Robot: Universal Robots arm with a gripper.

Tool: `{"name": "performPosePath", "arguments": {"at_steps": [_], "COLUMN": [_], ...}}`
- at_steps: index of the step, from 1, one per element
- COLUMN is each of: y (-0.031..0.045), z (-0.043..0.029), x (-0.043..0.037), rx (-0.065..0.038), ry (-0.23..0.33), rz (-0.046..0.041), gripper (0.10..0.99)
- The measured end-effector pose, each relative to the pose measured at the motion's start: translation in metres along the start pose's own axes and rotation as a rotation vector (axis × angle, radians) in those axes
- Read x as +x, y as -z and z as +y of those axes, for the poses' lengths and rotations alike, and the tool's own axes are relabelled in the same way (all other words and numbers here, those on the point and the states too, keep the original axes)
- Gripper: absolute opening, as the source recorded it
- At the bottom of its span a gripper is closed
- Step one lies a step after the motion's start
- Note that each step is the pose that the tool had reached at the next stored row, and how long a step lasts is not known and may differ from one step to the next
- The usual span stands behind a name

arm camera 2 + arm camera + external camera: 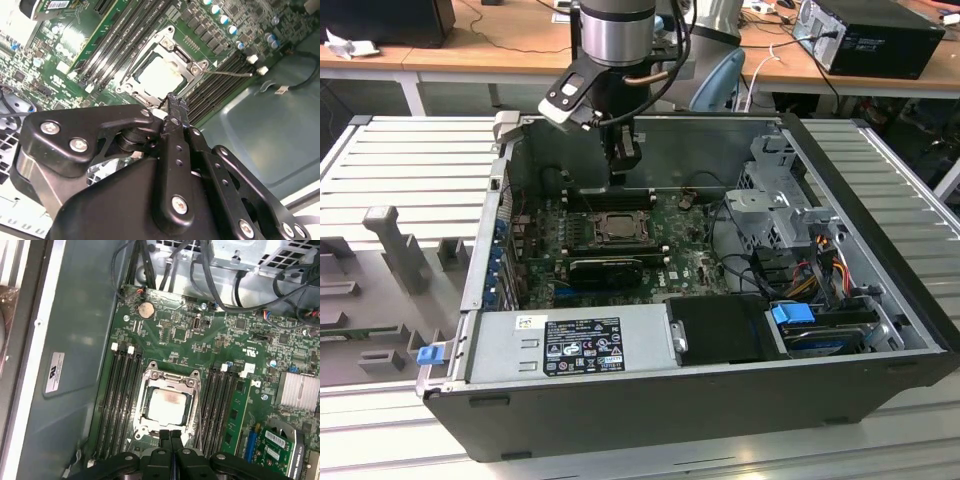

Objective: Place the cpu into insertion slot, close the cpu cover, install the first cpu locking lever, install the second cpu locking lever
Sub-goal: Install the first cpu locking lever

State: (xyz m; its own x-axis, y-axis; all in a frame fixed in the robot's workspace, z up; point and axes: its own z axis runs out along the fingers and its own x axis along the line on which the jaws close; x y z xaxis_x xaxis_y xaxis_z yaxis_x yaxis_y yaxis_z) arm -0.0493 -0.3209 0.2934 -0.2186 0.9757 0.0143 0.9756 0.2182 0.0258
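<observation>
- Pincer (170,434) closed, tips pressed tight together, nothing seen btwn them; it hovers right at the socket's near edge in both wrist views (176,102).
- Cpu (166,404) sits flat in the insertion slot (144,407), silver top facing up; in the exterior view it's mid-board (617,228), just below the pincer (623,170).
- Cpu cover (172,380) down, framing the chip on all four sides.
- Thin lever (231,74) juts off one socket corner, out over the mem slots.
- Tight flanks: mem slots (117,390) hug both sides of the socket.
- Case wall (75,340) stands past one mem bank, bare metal strip btwn them.
- Open air above the board; case on the slatted table (400,160).
</observation>
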Motion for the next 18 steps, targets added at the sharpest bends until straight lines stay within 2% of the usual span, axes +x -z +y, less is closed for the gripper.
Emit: {"name": "performPosePath", "arguments": {"at_steps": [3,14,18], "y": [0.0000,-0.0001,-0.0001], "z": [0.0000,0.0000,0.0000], "x": [0.0000,0.0000,0.0000], "rx": [0.003,0.007,0.011], "ry": [0.078,0.245,0.320], "rz": [-0.0026,-0.0056,-0.0146], "gripper": [0.106,0.106,0.106]}}
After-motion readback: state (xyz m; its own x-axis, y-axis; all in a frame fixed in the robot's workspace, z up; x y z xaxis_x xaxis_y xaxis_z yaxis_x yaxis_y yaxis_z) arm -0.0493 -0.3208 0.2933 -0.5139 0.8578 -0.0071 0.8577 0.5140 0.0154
